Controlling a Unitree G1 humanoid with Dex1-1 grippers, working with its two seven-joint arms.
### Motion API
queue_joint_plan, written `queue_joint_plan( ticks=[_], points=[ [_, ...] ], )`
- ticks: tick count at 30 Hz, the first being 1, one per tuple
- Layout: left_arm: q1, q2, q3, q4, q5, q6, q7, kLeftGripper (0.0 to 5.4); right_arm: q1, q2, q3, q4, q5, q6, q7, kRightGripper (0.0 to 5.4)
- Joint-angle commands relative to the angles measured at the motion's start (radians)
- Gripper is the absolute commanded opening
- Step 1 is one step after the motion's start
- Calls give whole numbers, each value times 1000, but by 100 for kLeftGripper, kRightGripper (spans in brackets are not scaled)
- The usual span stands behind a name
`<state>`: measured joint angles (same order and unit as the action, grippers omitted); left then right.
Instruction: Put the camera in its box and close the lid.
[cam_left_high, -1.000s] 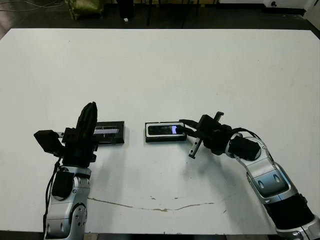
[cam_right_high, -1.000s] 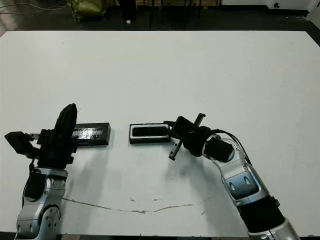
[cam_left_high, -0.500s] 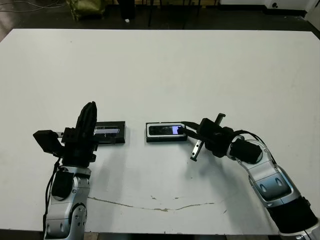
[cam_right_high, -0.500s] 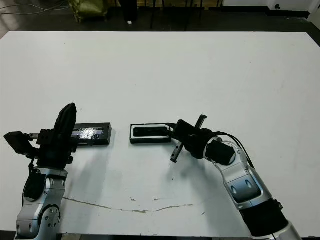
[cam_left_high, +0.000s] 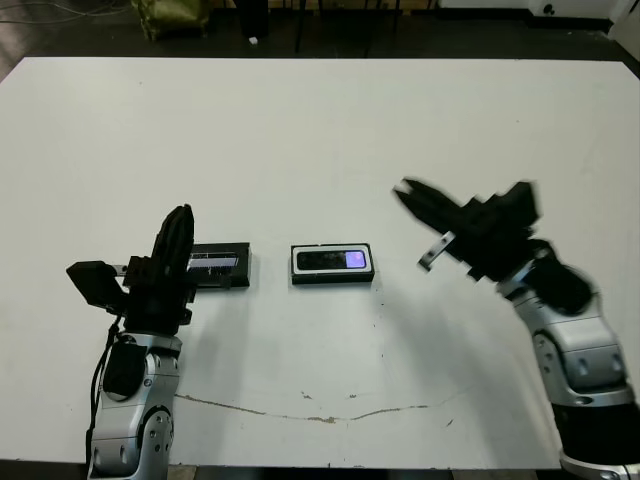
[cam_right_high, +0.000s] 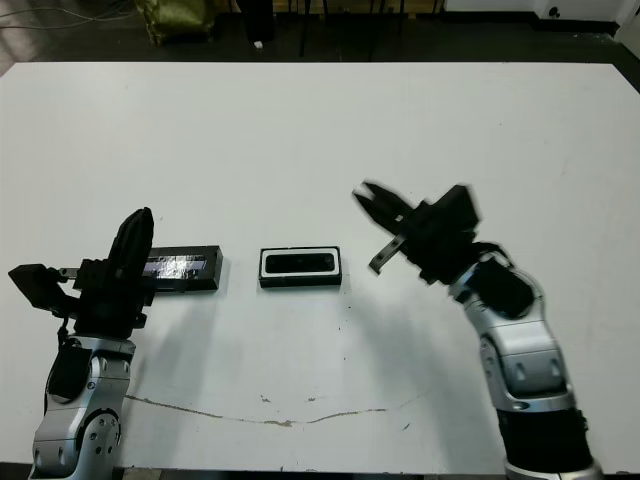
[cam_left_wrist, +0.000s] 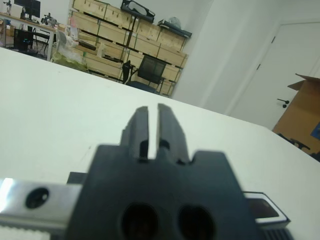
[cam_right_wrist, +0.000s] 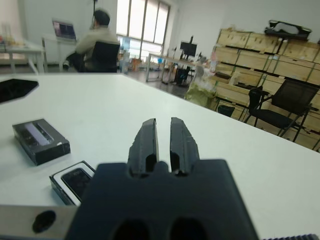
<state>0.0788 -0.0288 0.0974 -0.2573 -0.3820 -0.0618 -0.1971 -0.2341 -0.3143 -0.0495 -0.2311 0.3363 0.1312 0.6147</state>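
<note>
The box (cam_left_high: 333, 264), a shallow black tray with a white lining, sits mid-table. The camera (cam_left_high: 330, 260) lies inside it, a purple glint at its right end. To its left the lid (cam_left_high: 220, 265), black with a silvery stripe, lies flat on the table. My left gripper (cam_left_high: 182, 212) stands shut over the lid's left end, its fingers pointing up and away. My right gripper (cam_left_high: 403, 188) hangs blurred in the air to the right of the box and apart from it, shut on nothing. The right wrist view shows the box (cam_right_wrist: 75, 181) and lid (cam_right_wrist: 40, 141) to the left of its fingers (cam_right_wrist: 146, 142).
A thin dark crack line (cam_left_high: 320, 415) runs along the white table (cam_left_high: 320, 130) near the front edge. Beyond the table, a person (cam_right_wrist: 97, 42) sits at a desk, and wooden crates (cam_left_wrist: 125, 40) and chairs stand further back.
My right gripper has drawn back from the box's right end, rising and moving right. The camera stays in the box. The left arm and the lid have not moved.
</note>
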Motion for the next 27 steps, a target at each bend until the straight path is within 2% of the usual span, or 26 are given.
queue_joint_plan(
  ticks=[1,7,12,16,18,21,27],
  points=[
    [7,55,34,-4,18,3,-11,0,58,-19,-50,6,51,3,15,1],
    [-35,248,93,-6,83,12,-102,0,130,-29,-97,-3,64,25,-21,1],
    [-107,457,145,10,33,149,-240,0,170,-37,-115,-42,72,84,-70,1],
    [-216,563,165,151,-20,155,-397,0,195,-30,-123,-72,77,104,-108,1],
    [-265,610,157,207,-19,175,-453,0,208,-32,-131,-111,93,154,-142,1],
    [-347,679,120,301,2,189,-556,35,219,-38,-155,-137,141,218,-166,0],
    [-485,770,27,402,25,281,-728,177,227,-38,-195,-147,211,286,-187,0]
  ],
)
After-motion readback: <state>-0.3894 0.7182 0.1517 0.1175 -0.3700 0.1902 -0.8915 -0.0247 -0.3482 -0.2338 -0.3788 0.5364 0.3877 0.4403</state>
